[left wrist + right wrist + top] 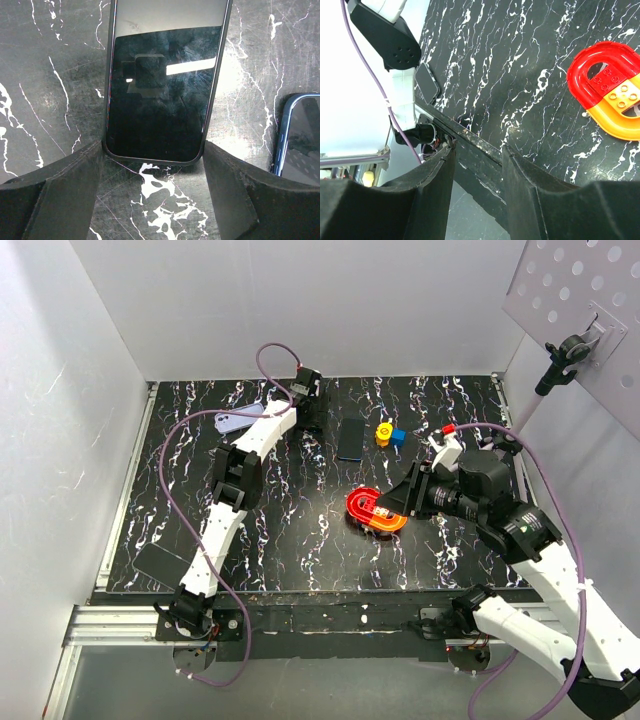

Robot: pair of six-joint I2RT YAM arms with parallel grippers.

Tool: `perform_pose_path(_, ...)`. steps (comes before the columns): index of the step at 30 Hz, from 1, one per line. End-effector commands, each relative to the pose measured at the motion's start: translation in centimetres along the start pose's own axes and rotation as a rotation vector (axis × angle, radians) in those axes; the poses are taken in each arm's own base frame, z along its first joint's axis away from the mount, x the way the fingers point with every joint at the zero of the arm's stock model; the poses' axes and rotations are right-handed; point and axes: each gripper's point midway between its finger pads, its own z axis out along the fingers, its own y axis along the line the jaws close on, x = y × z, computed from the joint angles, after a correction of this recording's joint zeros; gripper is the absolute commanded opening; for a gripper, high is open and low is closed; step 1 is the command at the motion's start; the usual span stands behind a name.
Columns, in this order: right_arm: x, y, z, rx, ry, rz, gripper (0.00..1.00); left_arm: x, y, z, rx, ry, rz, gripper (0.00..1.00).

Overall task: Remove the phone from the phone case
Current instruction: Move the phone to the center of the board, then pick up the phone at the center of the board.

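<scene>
A phone (160,95) with a dark glossy screen lies flat on the black marble table (45,100). My left gripper (154,150) is shut on it, the fingertips (95,152) pressing both corners of its near end. From above, that gripper (305,405) is at the back of the table and hides the phone. A lavender phone case (235,423) lies just left of it, apart from the fingers. My right gripper (477,185) is open and holds nothing, hanging high over the middle of the table; from above it (390,503) is beside a red and yellow toy.
A second, blue-edged phone (300,140) lies right of the held one (350,438). A third dark phone (160,562) rests at the near left (427,82). The red-yellow curved toy (375,510) sits mid-table (607,90). Yellow (383,432) and blue (398,437) blocks stand at the back.
</scene>
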Motion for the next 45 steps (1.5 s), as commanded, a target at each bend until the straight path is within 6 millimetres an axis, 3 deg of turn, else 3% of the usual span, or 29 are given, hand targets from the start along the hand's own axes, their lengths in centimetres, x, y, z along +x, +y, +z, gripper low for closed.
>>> perform_pose_path(1, -0.6, 0.4, -0.6, -0.010, -0.045, -0.007, 0.49, 2.6, 0.3, 1.2, -0.013, 0.074, 0.062, 0.66)
perform_pose_path(8, -0.6, 0.3, -0.4, -0.012, -0.046, -0.009, 0.49, 3.1, -0.2, 0.8, 0.011, 0.079, 0.121, 0.49)
perform_pose_path(11, -0.6, 0.2, -0.1, -0.011, -0.040, -0.008, 0.49, 3.3, 0.1, -0.6, -0.018, 0.083, 0.142, 0.44)
perform_pose_path(16, -0.7, 0.3, 0.4, -0.028, -0.041, -0.017, 0.49, 5.5, 1.5, -5.2, -0.047, 0.117, 0.110, 0.40)
perform_pose_path(21, -0.4, 0.6, 1.2, -0.060, -0.027, -0.014, 0.49, 10.1, 1.8, -10.6, -0.006, 0.146, 0.069, 0.40)
perform_pose_path(23, -0.3, 0.8, 1.3, -0.076, -0.024, -0.014, 0.49, 12.3, 1.3, -12.4, 0.041, 0.184, 0.038, 0.47)
perform_pose_path(27, -0.1, 0.7, 1.1, -0.081, -0.026, -0.015, 0.49, 14.4, 1.2, -14.1, 0.078, 0.228, 0.011, 0.95)
perform_pose_path(31, 0.1, 0.5, 0.6, -0.078, -0.038, -0.020, 0.49, 13.3, 2.0, -13.9, 0.028, 0.228, 0.056, 0.98)
perform_pose_path(37, 0.1, 0.3, -0.1, -0.062, -0.063, -0.019, 0.49, 11.7, 2.5, -10.6, -0.044, 0.254, 0.133, 0.98)
perform_pose_path(41, -0.1, 0.4, -0.6, -0.053, -0.073, -0.019, 0.49, 11.5, 1.6, -8.6, -0.025, 0.299, 0.160, 0.98)
perform_pose_path(43, -0.2, 0.4, -0.8, -0.049, -0.076, -0.020, 0.49, 12.1, 1.6, -8.3, -0.020, 0.320, 0.162, 0.92)
perform_pose_path(45, -0.2, 0.4, -0.9, -0.046, -0.077, -0.016, 0.49, 12.6, 1.6, -8.3, -0.016, 0.330, 0.164, 0.71)
